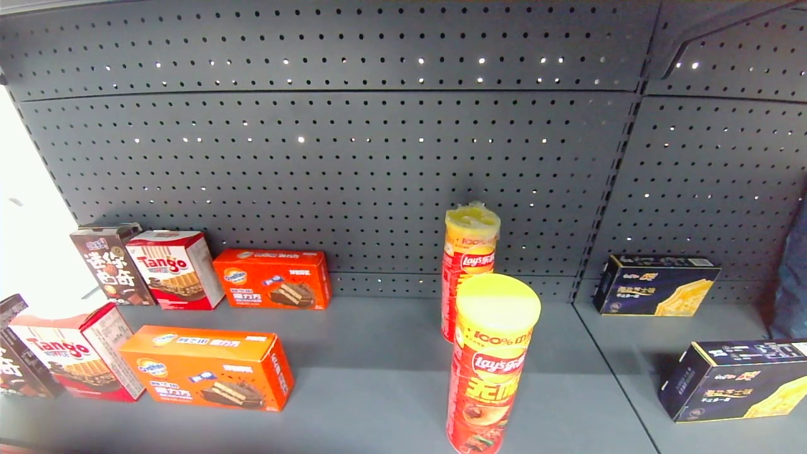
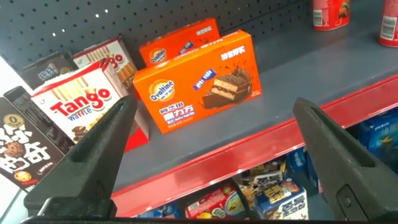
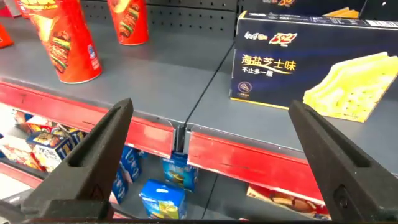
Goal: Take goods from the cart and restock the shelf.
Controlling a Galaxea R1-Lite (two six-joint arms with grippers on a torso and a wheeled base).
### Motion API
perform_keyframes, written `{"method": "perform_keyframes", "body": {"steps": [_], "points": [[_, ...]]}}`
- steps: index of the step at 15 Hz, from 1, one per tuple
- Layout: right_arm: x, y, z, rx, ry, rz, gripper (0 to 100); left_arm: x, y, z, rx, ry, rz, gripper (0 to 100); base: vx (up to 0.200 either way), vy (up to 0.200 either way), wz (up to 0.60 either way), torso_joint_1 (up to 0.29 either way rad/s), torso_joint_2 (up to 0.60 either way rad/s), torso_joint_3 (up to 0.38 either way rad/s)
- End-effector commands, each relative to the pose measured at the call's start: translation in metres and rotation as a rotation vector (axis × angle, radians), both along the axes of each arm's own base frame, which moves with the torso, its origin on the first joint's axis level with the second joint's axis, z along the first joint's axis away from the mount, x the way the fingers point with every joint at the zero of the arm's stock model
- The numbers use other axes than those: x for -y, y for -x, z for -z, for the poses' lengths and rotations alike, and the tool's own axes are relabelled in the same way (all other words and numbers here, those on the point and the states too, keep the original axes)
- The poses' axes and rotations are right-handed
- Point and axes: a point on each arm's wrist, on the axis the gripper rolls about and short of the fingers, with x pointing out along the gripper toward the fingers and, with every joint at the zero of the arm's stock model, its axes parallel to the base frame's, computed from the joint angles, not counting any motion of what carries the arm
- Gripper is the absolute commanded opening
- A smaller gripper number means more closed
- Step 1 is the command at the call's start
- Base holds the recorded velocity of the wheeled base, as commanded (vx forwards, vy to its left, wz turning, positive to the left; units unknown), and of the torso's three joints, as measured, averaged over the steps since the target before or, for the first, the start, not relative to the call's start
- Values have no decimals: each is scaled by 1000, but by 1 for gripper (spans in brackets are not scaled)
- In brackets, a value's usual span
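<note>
My left gripper (image 2: pixel 214 104) stands open and holds nothing, just in front of the shelf's red front edge (image 2: pixel 249 155), facing an orange cake box (image 2: pixel 199 81) with a red-and-white wafer box (image 2: pixel 81 102) beside it. My right gripper (image 3: pixel 211 107) is also open with nothing in it, before the red edge (image 3: pixel 249 155), between a red chip can (image 3: pixel 65 40) and a dark blue box (image 3: pixel 311 65). On the grey shelf (image 1: pixel 378 353) two yellow-lidded chip cans (image 1: pixel 492 366) (image 1: pixel 468 265) stand upright one behind the other. Orange boxes (image 1: pixel 208 369) (image 1: pixel 272 279) lie to their left.
Wafer boxes (image 1: pixel 79 353) (image 1: pixel 176 268) and a brown box (image 1: pixel 112 255) stand at the shelf's left end. Two dark blue boxes (image 1: pixel 656 285) (image 1: pixel 737 378) sit in the right bay. A perforated back panel (image 1: pixel 353 164) closes the shelf. Packaged goods (image 3: pixel 165 199) fill the level below.
</note>
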Motion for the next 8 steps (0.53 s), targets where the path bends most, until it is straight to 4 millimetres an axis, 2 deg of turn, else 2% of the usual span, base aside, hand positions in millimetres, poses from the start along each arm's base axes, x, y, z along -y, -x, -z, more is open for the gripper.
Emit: {"method": "perform_keyframes", "body": {"steps": [1, 2, 4, 5, 6, 7, 8], "points": [[-1, -1, 0, -13, 4, 15, 100, 1, -1, 4, -12, -10, 0, 100, 0, 0, 0, 0, 0, 0], [-2, -4, -1, -62, 17, 31, 100, 1, -1, 4, -9, -11, 1, 100, 0, 0, 0, 0, 0, 0], [-6, -16, -3, -214, 50, 170, 100, -1, 1, -3, 14, 8, 0, 100, 0, 0, 0, 0, 0, 0], [-7, -17, -3, -233, 50, 212, 100, -1, 2, -4, 18, 11, 0, 100, 0, 0, 0, 0, 0, 0], [-7, -14, -3, -193, 38, 240, 100, -1, 2, -4, 18, 11, 0, 100, 0, 0, 0, 0, 0, 0], [-6, -5, -1, -83, 18, 248, 100, -1, 1, -3, 14, 9, 0, 100, 0, 0, 0, 0, 0, 0], [-6, -7, -2, -103, 20, 250, 100, 0, 1, -2, 9, 8, 0, 100, 0, 0, 0, 0, 0, 0]]}}
